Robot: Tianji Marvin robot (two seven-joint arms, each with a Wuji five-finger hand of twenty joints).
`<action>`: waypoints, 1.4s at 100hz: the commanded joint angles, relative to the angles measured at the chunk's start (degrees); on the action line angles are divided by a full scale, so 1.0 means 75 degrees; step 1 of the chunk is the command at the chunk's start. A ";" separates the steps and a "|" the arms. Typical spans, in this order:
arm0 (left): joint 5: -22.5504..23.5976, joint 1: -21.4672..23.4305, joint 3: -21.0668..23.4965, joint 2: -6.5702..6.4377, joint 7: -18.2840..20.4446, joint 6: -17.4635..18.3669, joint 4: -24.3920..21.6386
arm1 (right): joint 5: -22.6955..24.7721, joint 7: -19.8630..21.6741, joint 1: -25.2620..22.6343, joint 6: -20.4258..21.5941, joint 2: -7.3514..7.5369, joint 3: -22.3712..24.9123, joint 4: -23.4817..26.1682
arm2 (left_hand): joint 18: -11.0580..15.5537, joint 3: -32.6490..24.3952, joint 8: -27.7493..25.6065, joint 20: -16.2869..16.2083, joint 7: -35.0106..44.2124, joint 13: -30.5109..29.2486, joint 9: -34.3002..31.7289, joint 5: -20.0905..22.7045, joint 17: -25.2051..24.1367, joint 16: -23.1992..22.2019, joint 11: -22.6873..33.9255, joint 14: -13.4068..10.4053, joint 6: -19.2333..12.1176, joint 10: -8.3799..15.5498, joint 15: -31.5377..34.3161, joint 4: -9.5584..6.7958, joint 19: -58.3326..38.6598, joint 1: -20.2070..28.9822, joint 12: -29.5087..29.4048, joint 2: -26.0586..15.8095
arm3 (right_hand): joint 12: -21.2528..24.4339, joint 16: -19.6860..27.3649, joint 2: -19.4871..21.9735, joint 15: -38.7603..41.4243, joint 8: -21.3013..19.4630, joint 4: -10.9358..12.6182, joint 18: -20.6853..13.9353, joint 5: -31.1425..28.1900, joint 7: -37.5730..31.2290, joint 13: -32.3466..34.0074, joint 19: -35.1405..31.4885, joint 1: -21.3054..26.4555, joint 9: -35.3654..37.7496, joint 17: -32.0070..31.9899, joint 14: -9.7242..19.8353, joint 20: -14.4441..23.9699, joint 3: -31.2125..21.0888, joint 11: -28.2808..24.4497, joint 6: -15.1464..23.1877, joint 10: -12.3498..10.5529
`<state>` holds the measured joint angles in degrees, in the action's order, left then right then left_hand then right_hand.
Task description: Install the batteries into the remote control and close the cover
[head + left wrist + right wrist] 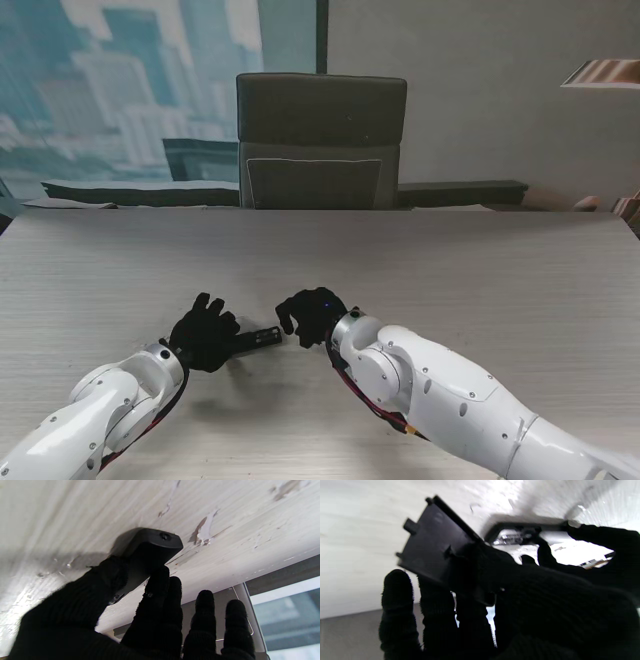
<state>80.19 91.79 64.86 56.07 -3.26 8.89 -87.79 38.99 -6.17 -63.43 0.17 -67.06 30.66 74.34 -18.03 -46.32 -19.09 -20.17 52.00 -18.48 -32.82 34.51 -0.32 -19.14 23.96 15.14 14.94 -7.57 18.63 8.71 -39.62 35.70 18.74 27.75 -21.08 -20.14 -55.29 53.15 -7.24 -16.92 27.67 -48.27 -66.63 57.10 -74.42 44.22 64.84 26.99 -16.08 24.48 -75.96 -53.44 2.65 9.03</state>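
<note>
A black remote control (260, 338) lies on the table between my two black-gloved hands. My left hand (204, 332) is part open around it, thumb and forefinger pinching its near end; the left wrist view shows the remote (150, 545) resting against the table. My right hand (313, 315) sits just right of the remote's free end. It is part open around the flat black battery cover (433, 542), held tilted with its small tabs showing. Past the cover, the remote (517, 533) shows an open compartment with shiny metal inside. I cannot make out any loose batteries.
A pale wood-grain table (480, 270) spreads to all sides. A dark office chair (320, 140) stands at the table's far edge, with a window behind it at the left.
</note>
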 commanded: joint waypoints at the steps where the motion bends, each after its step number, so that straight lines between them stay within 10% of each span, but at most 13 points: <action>1: 0.0020 0.0154 -0.0124 -0.0003 0.0249 0.0012 0.0310 | 0.0134 -0.0066 -0.0015 0.0169 -0.0054 0.0010 0.0065 | -0.0037 0.0318 -0.0627 -0.0065 0.1689 -0.0074 0.0130 0.0389 -0.0045 0.0030 0.0121 -0.0124 -0.2463 0.0113 0.0140 -0.0231 -0.0132 0.0984 0.0084 0.0223 | 0.0046 -0.0194 -0.0346 0.0006 0.0125 -0.0072 -0.0096 -0.0078 0.0131 -0.0387 -0.0015 -0.0010 0.0355 -0.0219 0.0210 0.0061 -0.0451 0.0158 0.0268 -0.0433; 26: 0.0016 0.0148 -0.0129 -0.0004 0.0256 0.0017 0.0316 | -0.0676 -0.0206 0.0100 0.0450 -0.0343 0.0015 -0.0089 | -0.0044 0.0321 -0.0629 -0.0066 0.1691 -0.0085 0.0117 0.0394 -0.0045 0.0026 0.0128 -0.0114 -0.2448 0.0111 0.0138 -0.0231 -0.0133 0.0983 0.0086 0.0223 | -0.0236 -0.0532 -0.0105 0.0864 -0.0076 0.0011 -0.0137 0.0435 0.0346 -0.0588 -0.0264 0.0158 -0.0279 -0.0267 0.0080 0.0320 -0.0487 -0.0325 -0.0339 0.0092; 94: 0.0003 0.0147 -0.0127 -0.0001 0.0195 -0.0010 0.0351 | -0.1577 -0.0580 0.0712 0.1085 -0.1021 -0.0570 -0.1004 | -0.0042 0.0329 -0.0630 -0.0066 0.1693 -0.0079 0.0124 0.0397 -0.0047 0.0023 0.0125 -0.0115 -0.2473 0.0113 0.0134 -0.0235 -0.0131 0.0992 0.0086 0.0217 | -0.0101 -0.0346 -0.0014 0.1046 -0.0371 0.0071 -0.0114 0.0825 0.0657 -0.0480 -0.0177 0.0456 -0.0922 -0.0248 0.0068 0.0328 -0.0552 -0.0852 -0.0470 0.0080; 140: 0.0000 0.0152 -0.0125 0.0001 0.0193 -0.0018 0.0350 | -0.1913 -0.0508 0.0863 0.1163 -0.1228 -0.0754 -0.1430 | -0.0039 0.0331 -0.0632 -0.0067 0.1698 -0.0091 0.0119 0.0406 -0.0040 0.0020 0.0124 -0.0118 -0.2504 0.0115 0.0138 -0.0232 -0.0133 0.0984 0.0085 0.0215 | -0.0301 0.0389 -0.0344 0.0960 -0.1824 0.0414 0.0168 0.1067 0.1343 0.0546 0.0129 0.1352 -0.1689 0.0708 0.0134 -0.0058 -0.1176 -0.1793 -0.0727 0.0163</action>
<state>80.00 91.70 64.77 56.04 -3.73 8.85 -87.55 24.81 -10.48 -56.65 8.81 -75.73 25.11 63.89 -18.03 -46.32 -19.11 -20.17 52.68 -18.50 -32.82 34.51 -0.31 -19.14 23.96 15.14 14.94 -7.58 18.65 8.85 -39.63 35.60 18.74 27.81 -22.28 -17.90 -56.01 60.61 -19.85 -16.24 27.46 -42.09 -57.52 58.64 -74.26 49.91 53.55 30.72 -15.75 24.81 -78.44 -63.71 -2.21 10.45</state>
